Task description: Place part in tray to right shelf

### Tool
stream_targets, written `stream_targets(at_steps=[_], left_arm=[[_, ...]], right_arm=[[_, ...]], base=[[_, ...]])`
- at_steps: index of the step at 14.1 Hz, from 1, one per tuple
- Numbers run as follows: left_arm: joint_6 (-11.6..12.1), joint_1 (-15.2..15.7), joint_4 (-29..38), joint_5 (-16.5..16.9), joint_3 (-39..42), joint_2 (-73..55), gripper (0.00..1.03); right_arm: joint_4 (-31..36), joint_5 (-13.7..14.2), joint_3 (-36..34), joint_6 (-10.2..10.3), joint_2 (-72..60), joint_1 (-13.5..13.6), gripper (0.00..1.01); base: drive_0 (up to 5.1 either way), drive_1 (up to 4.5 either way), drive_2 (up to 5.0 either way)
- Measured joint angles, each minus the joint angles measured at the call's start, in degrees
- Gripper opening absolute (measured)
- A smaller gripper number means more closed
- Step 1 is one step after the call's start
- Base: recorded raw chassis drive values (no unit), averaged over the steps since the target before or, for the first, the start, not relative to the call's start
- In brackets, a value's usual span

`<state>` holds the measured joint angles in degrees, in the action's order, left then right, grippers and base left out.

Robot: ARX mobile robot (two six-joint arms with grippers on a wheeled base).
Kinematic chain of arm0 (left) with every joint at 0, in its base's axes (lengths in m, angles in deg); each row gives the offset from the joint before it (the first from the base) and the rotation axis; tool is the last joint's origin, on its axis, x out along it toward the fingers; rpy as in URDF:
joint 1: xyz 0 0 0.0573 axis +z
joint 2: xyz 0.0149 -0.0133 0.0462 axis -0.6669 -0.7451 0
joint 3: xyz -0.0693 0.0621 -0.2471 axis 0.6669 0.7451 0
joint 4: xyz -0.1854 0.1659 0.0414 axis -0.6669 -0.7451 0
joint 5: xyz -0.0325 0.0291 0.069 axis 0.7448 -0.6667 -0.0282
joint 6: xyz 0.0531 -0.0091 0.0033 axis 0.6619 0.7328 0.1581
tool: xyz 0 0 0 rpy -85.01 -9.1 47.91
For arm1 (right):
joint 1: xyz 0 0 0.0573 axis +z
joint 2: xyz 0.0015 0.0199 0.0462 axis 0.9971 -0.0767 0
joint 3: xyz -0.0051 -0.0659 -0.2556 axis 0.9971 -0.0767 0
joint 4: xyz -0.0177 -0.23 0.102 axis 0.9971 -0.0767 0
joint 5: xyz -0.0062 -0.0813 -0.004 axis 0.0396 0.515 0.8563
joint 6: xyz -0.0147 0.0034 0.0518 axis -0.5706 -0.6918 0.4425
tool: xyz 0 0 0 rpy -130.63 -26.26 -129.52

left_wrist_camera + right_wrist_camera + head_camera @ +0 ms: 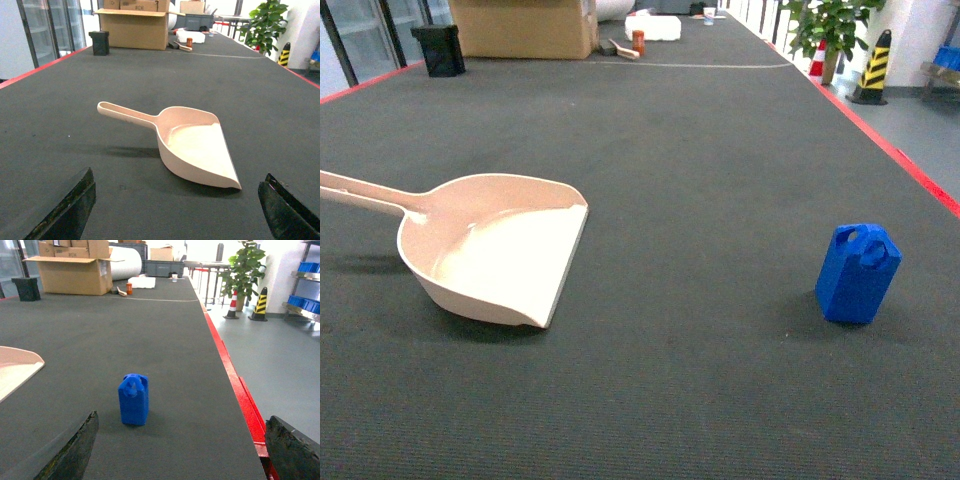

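Both grippers stand wide open and hold nothing. The left gripper (pixel 175 210) shows its two dark fingers (pixel 67 210) spread at the bottom corners of the left wrist view, with the tray (pixel 192 147) on the mat just beyond them. The right gripper (pixel 182 452) is spread the same way, fingers (pixel 70 450) low in its own view, with the part (pixel 134 400) standing upright ahead of it.

In the head view neither gripper shows. The tray (pixel 495 250) lies near left, its handle running off to the left and its wide lip facing right. The part (pixel 858 273) stands near right, well apart from the tray and not far from the red edge (pixel 910 165) of the mat (pixel 700 130). Far off sit a cardboard box (pixel 525 27) and a black bin (pixel 440 48). A rack with blue crates (pixel 305 267) shows at the far right of the right wrist view.

Nothing is yet grasped, so the task looks to be at its start. The part is tall and narrow: a finger that touches it off-centre could tip it or push it toward the red edge. The tray is shallow and open at the lip, so a part dropped near the lip, or any tilt in carrying, could let it slide out.
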<state>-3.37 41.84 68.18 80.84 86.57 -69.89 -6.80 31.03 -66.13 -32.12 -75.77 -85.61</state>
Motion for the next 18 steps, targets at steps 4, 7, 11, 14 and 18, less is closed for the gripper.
stream_targets(at_steps=[4,7,11,14,18], left_arm=[[0.0,0.0,0.0,0.0,0.0,0.0,0.98],[0.0,0.0,0.0,0.02,0.0,0.0,0.98],[0.0,0.0,0.0,0.0,0.0,0.0,0.98],[0.0,0.0,0.0,0.0,0.0,0.0,0.98],[0.0,0.0,0.0,0.0,0.0,0.0,0.98]], right_arm=[[0.0,0.0,0.0,-0.02,0.0,0.0,0.98],[0.0,0.0,0.0,-0.02,0.0,0.0,0.98],[0.0,0.0,0.0,0.0,0.0,0.0,0.98],[0.0,0.0,0.0,-0.02,0.0,0.0,0.98],[0.0,0.0,0.0,-0.02,0.0,0.0,0.98]], base=[[0.0,0.0,0.0],[0.0,0.0,0.0],[0.0,0.0,0.0],[0.0,0.0,0.0],[0.0,0.0,0.0]])
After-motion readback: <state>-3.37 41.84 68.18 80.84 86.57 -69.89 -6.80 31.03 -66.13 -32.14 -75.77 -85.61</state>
